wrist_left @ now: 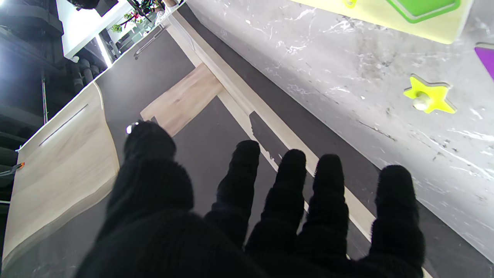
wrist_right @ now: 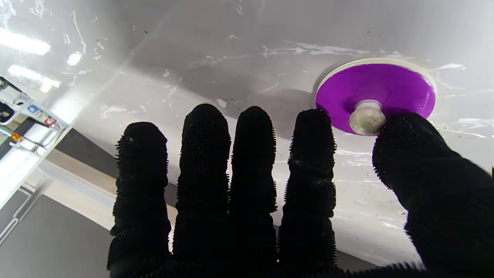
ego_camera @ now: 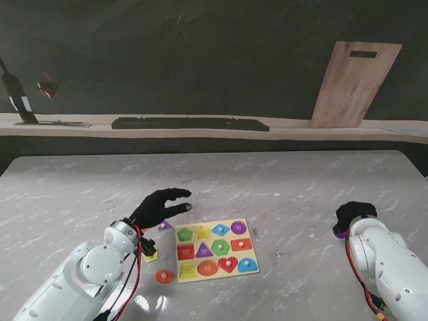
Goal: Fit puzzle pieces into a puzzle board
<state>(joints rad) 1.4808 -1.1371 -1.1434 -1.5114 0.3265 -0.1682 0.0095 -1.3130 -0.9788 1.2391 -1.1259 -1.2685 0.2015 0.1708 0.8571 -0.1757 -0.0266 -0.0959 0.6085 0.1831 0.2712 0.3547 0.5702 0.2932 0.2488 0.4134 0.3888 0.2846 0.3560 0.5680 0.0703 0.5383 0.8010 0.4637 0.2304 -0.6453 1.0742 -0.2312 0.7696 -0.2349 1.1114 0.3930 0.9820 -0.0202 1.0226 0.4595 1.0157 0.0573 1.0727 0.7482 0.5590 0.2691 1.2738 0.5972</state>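
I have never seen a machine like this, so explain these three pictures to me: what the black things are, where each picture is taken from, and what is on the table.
The black things are a robot's two gloved five-finger hands on white arms. The wide picture looks down from the robot's stand; the other two come from cameras on each wrist, looking along the fingers, so they appear upside down.

On the marble table lies a yellow puzzle board of coloured shapes. The left hand hovers open beside it; its wrist camera shows a loose yellow star piece. An orange round piece lies nearer to me.

The right hand, far to the right, is open over a purple round piece, thumb by its knob; it does not grip it yet.
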